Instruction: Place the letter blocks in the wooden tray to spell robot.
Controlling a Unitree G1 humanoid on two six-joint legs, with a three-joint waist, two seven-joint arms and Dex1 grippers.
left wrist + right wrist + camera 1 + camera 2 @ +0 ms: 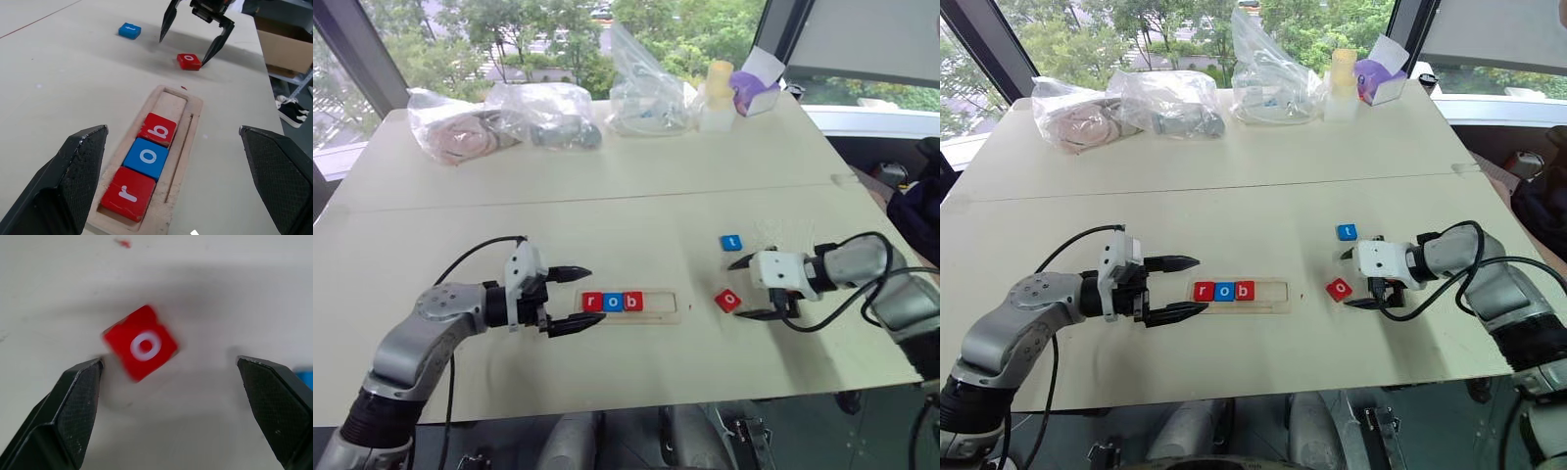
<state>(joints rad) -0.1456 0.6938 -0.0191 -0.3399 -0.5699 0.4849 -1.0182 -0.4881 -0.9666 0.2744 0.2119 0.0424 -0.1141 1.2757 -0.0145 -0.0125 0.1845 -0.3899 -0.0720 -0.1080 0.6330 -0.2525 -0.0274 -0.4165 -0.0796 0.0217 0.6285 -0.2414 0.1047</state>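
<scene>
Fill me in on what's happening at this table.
The robot is spelling "robot" with letter blocks. The wooden tray already holds r, o and b. The right gripper is open over the red o block lying loose on the table, not yet gripping it. The blue t block waits just beyond. The left gripper is open at the tray's left end.

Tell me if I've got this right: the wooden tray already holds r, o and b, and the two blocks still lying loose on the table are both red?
Not quite. The wooden tray does hold r, o and b, but only one loose block is red: the o block by the right gripper. The other, the t block, is blue, as the left eye view shows.
</scene>
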